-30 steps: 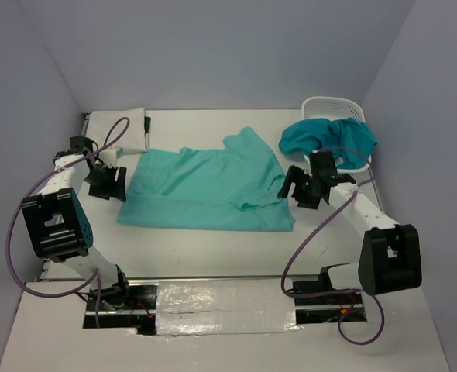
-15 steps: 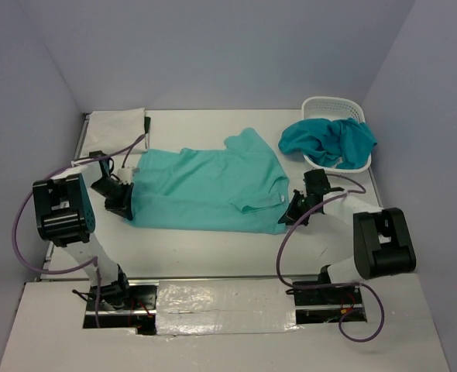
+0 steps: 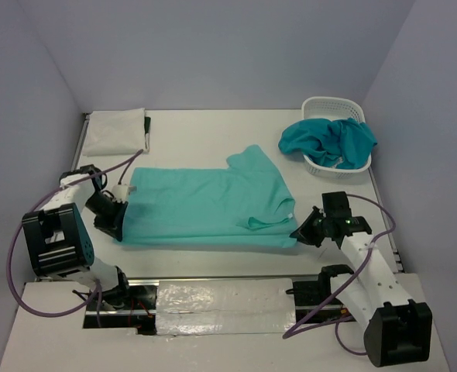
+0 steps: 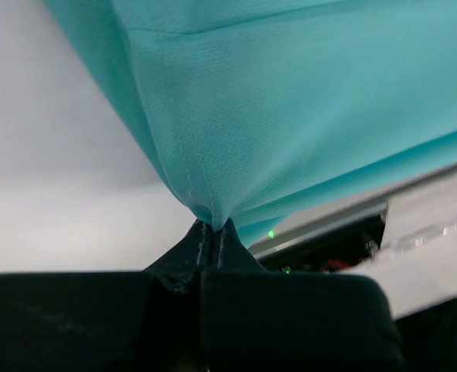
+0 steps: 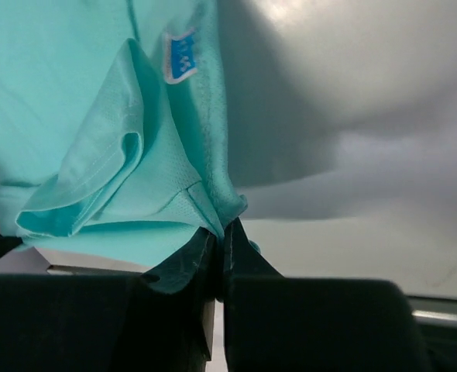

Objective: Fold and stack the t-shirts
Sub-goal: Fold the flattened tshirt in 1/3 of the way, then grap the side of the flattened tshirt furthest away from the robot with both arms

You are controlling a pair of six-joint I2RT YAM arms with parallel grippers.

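Note:
A mint t-shirt [image 3: 205, 205] lies spread across the middle of the table, one sleeve folded over near its right end. My left gripper [image 3: 118, 221] is shut on the shirt's near left corner; in the left wrist view the cloth [image 4: 306, 101] rises in a pinched peak from the gripper [image 4: 213, 226]. My right gripper [image 3: 300, 235] is shut on the near right corner; the right wrist view shows the gripper [image 5: 219, 229] pinching the shoulder by the folded sleeve [image 5: 97, 178]. A teal t-shirt [image 3: 329, 139] hangs out of the basket. A folded white t-shirt [image 3: 116, 132] lies at the back left.
The white lattice basket [image 3: 321, 105] stands at the back right against the wall. A dark strip of cloth [image 3: 146, 124] shows beside the white t-shirt. The table's near edge with its taped metal strip [image 3: 221, 298] runs just behind both arm bases.
Both grippers went from open beside the mint t-shirt to shut on its near corners. They have drawn back toward the near edge, and the shirt has slid nearer with them.

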